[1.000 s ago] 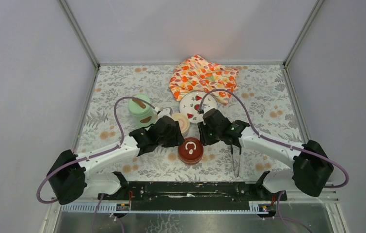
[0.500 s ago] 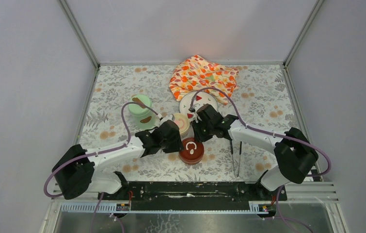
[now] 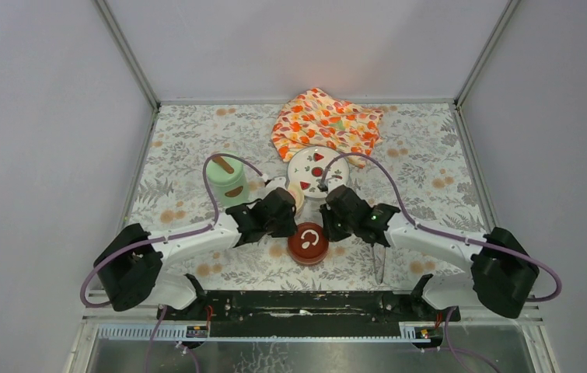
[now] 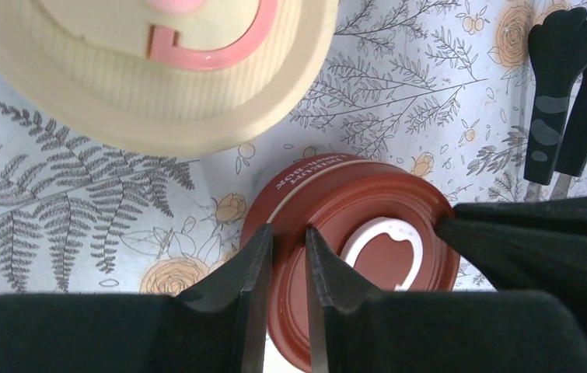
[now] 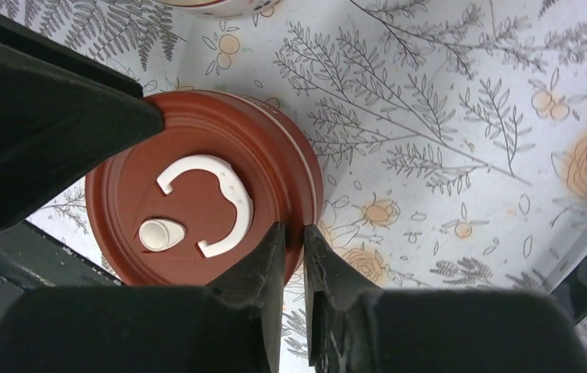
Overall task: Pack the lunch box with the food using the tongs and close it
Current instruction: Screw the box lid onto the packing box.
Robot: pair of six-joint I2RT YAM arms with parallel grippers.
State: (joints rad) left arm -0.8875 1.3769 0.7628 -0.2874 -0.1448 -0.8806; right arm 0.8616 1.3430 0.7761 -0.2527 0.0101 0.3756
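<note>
The lunch box's dark red-lidded pot (image 3: 308,242) stands on the table between my two grippers. My left gripper (image 4: 288,233) is shut on the left rim of its lid (image 4: 368,210), one finger on top and one outside. My right gripper (image 5: 290,229) pinches the right rim of the same lid (image 5: 189,186). The cream-lidded pot (image 4: 158,78) sits just behind, partly hidden in the top view. Further left is the mint-green pot (image 3: 226,183). The tongs (image 3: 379,260) lie right of the red pot, tips (image 4: 562,93) pointing away. No food shows.
A white plate (image 3: 317,167) with red fruit prints sits behind the pots, and an orange flower-patterned cloth (image 3: 325,120) lies at the back. Grey walls close in the floral table on three sides.
Both grippers moved down a little at the dark red pot, and their jaws narrowed onto its lid rim. The pot has stayed in place.
</note>
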